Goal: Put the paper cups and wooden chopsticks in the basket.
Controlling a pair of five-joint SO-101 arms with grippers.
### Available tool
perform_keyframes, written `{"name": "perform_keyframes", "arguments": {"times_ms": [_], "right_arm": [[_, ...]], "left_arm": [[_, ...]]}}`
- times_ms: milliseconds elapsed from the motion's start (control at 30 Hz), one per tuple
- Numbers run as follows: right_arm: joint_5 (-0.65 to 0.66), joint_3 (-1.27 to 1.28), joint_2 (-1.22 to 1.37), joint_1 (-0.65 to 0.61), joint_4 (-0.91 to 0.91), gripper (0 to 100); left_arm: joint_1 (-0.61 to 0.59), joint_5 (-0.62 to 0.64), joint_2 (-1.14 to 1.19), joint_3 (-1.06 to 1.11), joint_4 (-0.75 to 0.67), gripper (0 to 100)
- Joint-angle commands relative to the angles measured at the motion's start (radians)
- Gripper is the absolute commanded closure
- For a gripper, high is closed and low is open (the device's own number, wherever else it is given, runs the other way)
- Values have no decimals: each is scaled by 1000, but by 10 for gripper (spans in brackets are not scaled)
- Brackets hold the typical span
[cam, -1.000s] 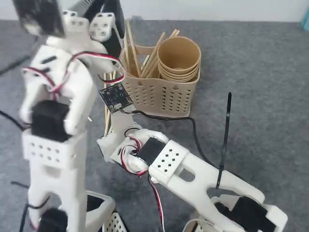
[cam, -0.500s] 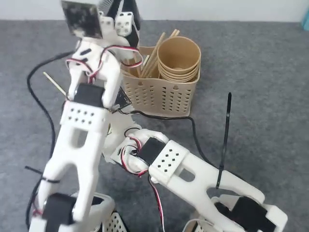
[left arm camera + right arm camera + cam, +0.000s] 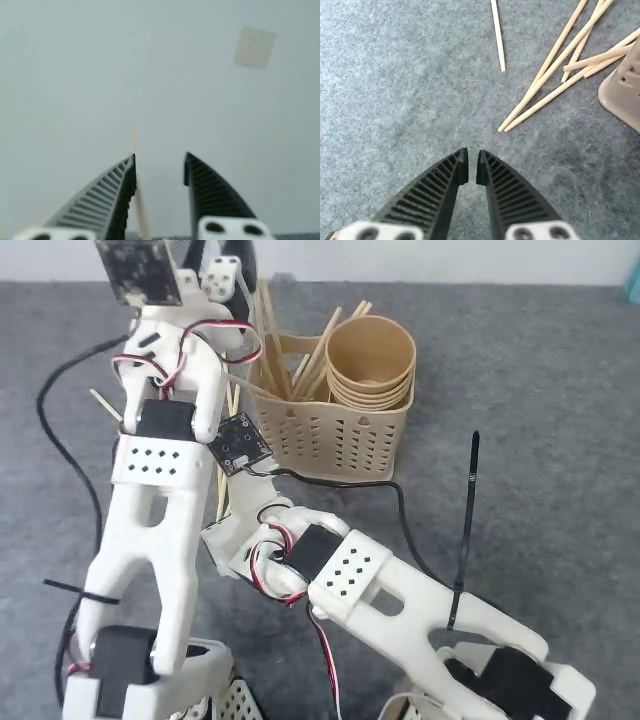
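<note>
Since half a second ago, our left hand (image 3: 225,265) has swung slightly aside from the beige perforated plastic basket (image 3: 330,435). Its fingers are spread, with one thin wooden chopstick (image 3: 142,220) lying against a finger. The stacked brown paper cups (image 3: 370,355) and several chopsticks (image 3: 318,345) stand in the basket. Our right hand (image 3: 471,152), nearly pressed together on nothing, hangs over the grey carpeted worktop (image 3: 395,75) near loose chopsticks (image 3: 540,75).

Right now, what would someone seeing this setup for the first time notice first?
A stack of paper cups stands in the beige basket, with wooden chopsticks leaning beside it. The white left arm stands tall at the high view's left, and loose chopsticks lie on the grey mat beside the basket.
</note>
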Motion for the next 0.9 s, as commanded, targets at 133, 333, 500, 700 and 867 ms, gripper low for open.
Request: {"name": "perform_keyframes", "arguments": {"times_ms": [133, 333, 500, 700, 867], "right_arm": [[20, -6, -58, 27, -33, 952], [20, -6, -58, 27, -31, 952], [20, -6, -58, 27, -31, 952], [20, -6, -58, 27, -31, 953], [20, -5, -56, 27, -30, 953]], "left_arm": [[64, 2, -215, -7, 255, 666], [-60, 5, -333, -7, 336, 666], [-236, 6, -347, -4, 535, 666], [-413, 233, -345, 182, 640, 667], [-450, 442, -342, 427, 463, 667]]}}
